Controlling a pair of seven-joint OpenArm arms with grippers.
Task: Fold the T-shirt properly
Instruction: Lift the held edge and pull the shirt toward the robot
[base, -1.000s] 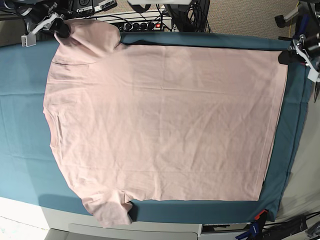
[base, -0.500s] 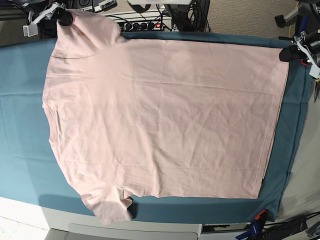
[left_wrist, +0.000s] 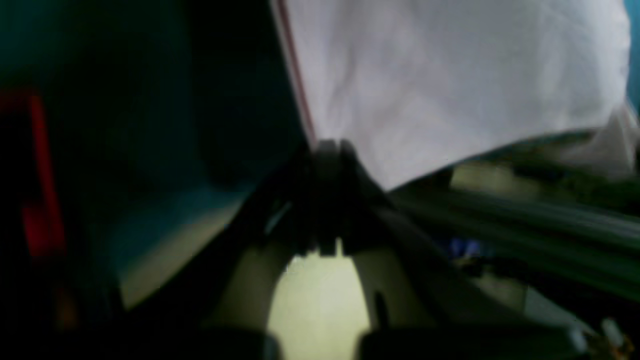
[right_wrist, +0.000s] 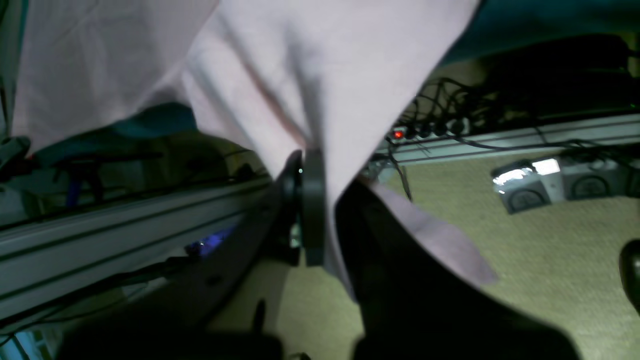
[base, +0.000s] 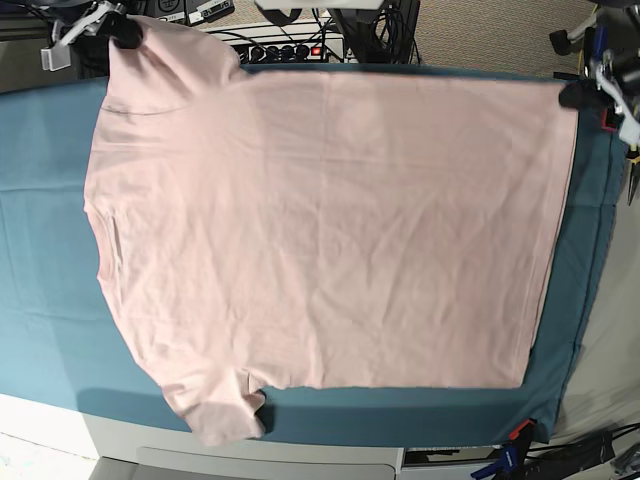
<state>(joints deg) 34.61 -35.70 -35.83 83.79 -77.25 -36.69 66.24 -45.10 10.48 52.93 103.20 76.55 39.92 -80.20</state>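
Both claws, left gripper (base: 578, 97) and right gripper (base: 127, 33), are clamped on the T-shirt (base: 330, 240) along the table cloth's (base: 40, 250) far edge (probably pulling it flat for folding).

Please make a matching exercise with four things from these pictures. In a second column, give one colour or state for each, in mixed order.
Things:
1. T-shirt
2. table cloth
3. left gripper
4. small lamp on the power strip

States:
A. teal
B. red, lit
C. pale pink, spread flat
D. shut on a hem corner

Pairs: 1-C, 2-A, 3-D, 4-B
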